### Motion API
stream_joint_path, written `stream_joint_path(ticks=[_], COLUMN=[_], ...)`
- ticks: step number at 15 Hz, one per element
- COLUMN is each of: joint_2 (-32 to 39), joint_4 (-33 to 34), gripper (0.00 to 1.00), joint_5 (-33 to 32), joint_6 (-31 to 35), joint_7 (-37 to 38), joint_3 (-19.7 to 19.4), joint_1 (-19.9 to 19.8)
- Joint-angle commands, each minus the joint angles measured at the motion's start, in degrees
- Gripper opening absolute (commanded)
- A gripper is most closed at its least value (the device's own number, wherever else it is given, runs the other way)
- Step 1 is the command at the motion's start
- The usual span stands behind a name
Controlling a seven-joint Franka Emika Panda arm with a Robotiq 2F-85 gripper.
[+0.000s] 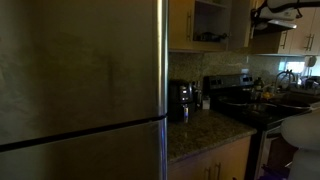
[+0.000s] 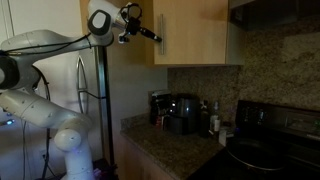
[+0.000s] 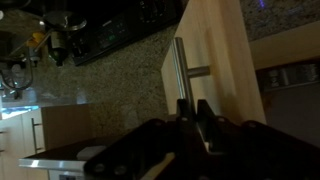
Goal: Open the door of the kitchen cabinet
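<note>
In the wrist view the end effector [image 3: 195, 112] sits at the lower end of the handle [image 3: 179, 68]. Its fingers are close together, but I cannot tell whether they clamp the bar. The door [image 3: 218, 55] stands ajar from the cabinet [image 1: 222, 15], above the worktop's [image 3: 110, 75] back edge. An air fryer [image 2: 181, 113] stands against that edge.

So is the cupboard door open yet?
Mostly done: the door stands swung out, and an exterior view shows inside the kitchen cabinet. In hand: the gripper is at the handle. Left: maybe pulling it wider, then backing away.
</note>
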Motion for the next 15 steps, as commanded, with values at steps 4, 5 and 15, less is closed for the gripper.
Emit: stream_joint_path(ticks=[4, 5, 15], joint_2=[3.4, 4.1, -6.1], joint_4=[4.7, 5.6, -11.9], gripper=[0.19, 0.28, 1.00], joint_5=[-7.0, -6.3, 12.2], joint_6=[-0.6, -4.8, -23.2], joint_7=[-0.1, 0.9, 3.9], joint_3=[-11.3, -11.5, -8.7], joint_1=[-11.4, -12.3, -0.8])
